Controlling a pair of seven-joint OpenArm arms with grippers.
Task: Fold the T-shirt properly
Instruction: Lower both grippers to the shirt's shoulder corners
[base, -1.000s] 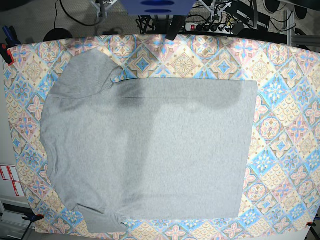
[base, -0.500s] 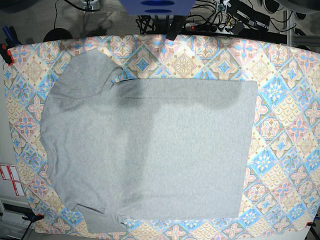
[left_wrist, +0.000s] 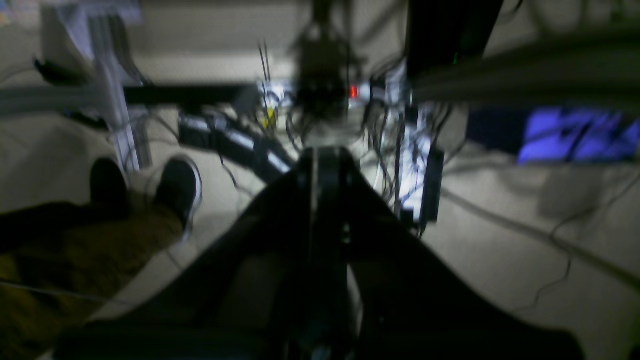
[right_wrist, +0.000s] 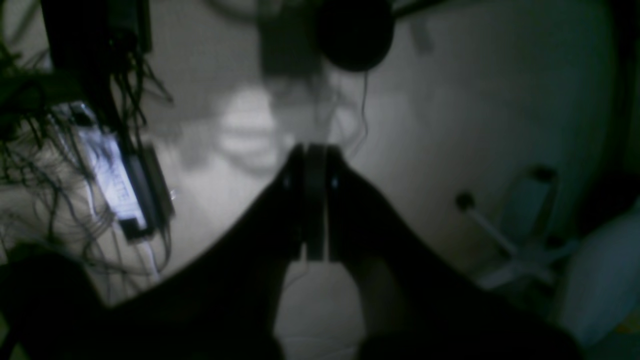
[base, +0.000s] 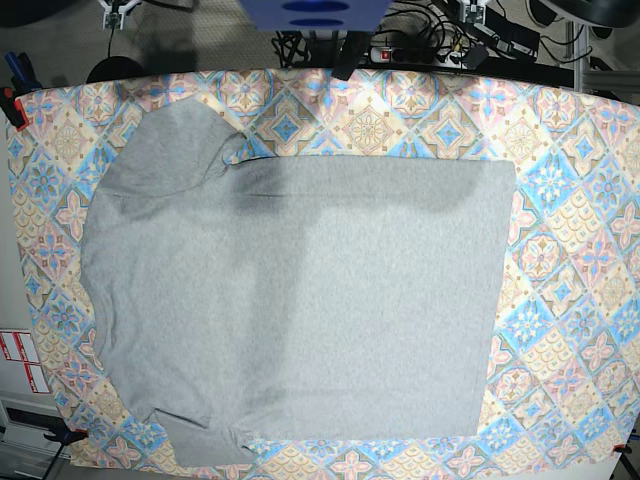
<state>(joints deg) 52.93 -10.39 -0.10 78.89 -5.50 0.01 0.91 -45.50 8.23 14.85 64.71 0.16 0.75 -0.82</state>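
The light grey T-shirt lies spread flat on the patterned tablecloth, plain side up. Its sleeves point to the upper left and lower left, and its straight hem runs down the right. Neither gripper touches it. In the left wrist view my left gripper is shut with nothing in it, held above the floor and cables behind the table. My right gripper is also shut and empty over bare floor. In the base view only small bits of the arms show at the top edge.
Power strips and tangled cables lie behind the table's far edge. A person's legs and shoes show on the floor in the left wrist view. Red clamps hold the cloth at the table's left corners.
Both arms have moved apart along the top edge of the base view. The shadows across the upper part of the shirt look the same. The shirt has not moved.
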